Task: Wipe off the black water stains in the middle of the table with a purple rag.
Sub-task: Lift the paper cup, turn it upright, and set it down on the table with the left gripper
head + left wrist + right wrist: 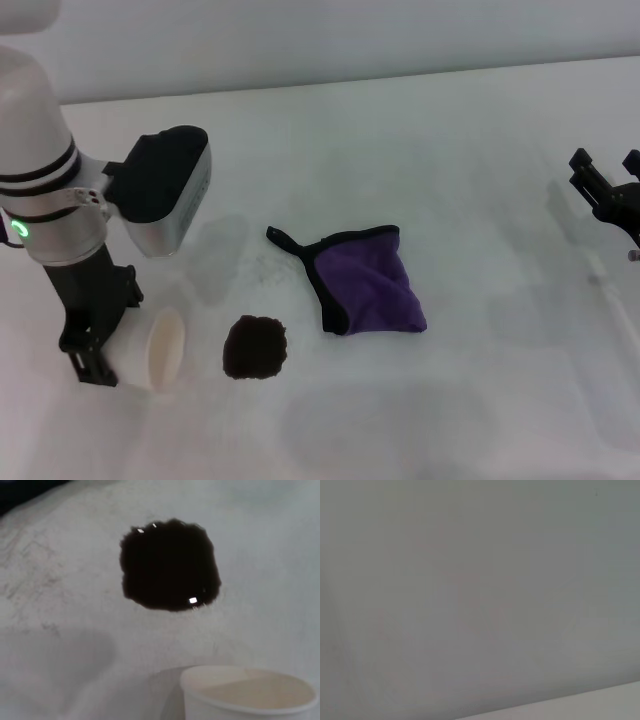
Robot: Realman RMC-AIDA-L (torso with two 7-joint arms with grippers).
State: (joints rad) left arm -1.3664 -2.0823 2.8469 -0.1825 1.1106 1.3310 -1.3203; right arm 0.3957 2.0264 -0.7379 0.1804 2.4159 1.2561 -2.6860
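The black water stain (255,347) is a round dark blotch on the white table (420,130), left of centre; it also shows in the left wrist view (170,565). The purple rag (372,282) lies loosely folded just right of and behind the stain, its black loop pointing left. My left gripper (100,345) is to the left of the stain and is closing around a white paper cup (160,350) tilted on its side, mouth towards the stain. My right gripper (607,168) hangs open and empty at the far right, well away from the rag.
The paper cup's rim shows close in the left wrist view (250,692). Faint grey speckles (262,262) lie on the table behind the stain. The table's far edge meets a plain wall (330,40).
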